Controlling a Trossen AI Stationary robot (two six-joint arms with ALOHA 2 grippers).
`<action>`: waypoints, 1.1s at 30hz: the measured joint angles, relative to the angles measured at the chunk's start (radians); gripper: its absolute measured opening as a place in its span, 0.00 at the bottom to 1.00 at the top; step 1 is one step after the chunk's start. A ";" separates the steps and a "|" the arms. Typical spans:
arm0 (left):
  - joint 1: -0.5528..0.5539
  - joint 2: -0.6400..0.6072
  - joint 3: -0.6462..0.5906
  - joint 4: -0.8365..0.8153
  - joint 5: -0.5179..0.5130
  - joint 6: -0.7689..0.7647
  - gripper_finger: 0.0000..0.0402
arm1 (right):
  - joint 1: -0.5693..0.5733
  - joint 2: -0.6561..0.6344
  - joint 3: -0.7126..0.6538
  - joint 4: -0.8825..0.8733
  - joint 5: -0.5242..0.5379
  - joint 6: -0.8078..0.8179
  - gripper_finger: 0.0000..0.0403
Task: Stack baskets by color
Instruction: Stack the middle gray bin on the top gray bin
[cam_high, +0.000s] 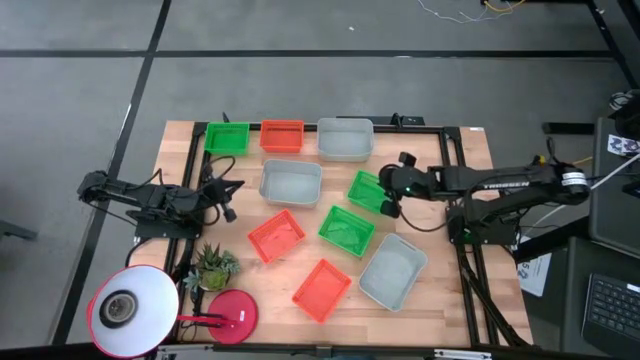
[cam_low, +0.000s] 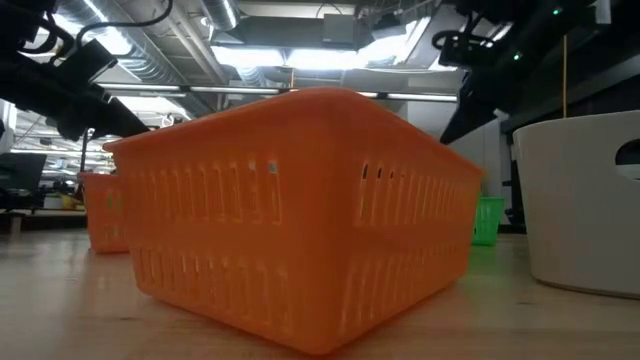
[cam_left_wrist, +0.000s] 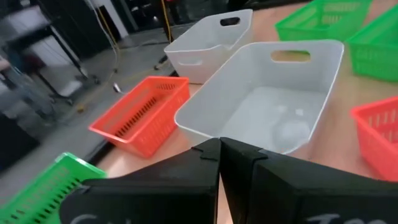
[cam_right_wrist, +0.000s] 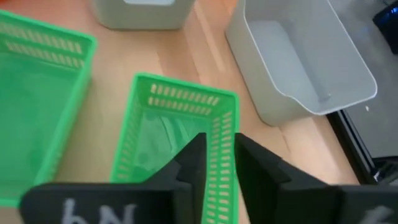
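Even overhead light – ceiling strip lamps (cam_low: 300, 55) glared in low view. Near orange slatted plastic basket (cam_low: 290, 210) soft-focused; wrist views blurred at the edges.

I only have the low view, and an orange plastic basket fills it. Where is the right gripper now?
Observer: The right gripper is at one long wall of a bright green slotted plastic basket, right of the middle of the wooden table.
Operator: Any greens stacked?
Observer: No. The second green basket lies close beside that one. The third green basket sits alone at the table's top-left corner in the high view.
Operator: And the left arm?
Observer: The left gripper is shut and empty at the table's left edge, facing a light grey plastic basket.
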 joint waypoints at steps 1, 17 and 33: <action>0.000 0.000 0.000 0.000 0.001 0.018 0.00 | -0.008 0.007 0.000 0.000 0.000 0.000 0.24; 0.000 0.000 -0.003 0.034 0.044 -0.148 0.00 | -0.050 0.039 0.000 0.039 -0.002 -0.001 0.47; 0.011 0.000 -0.002 0.452 0.537 -0.020 0.00 | -0.218 0.055 0.054 -0.016 -0.152 0.072 0.47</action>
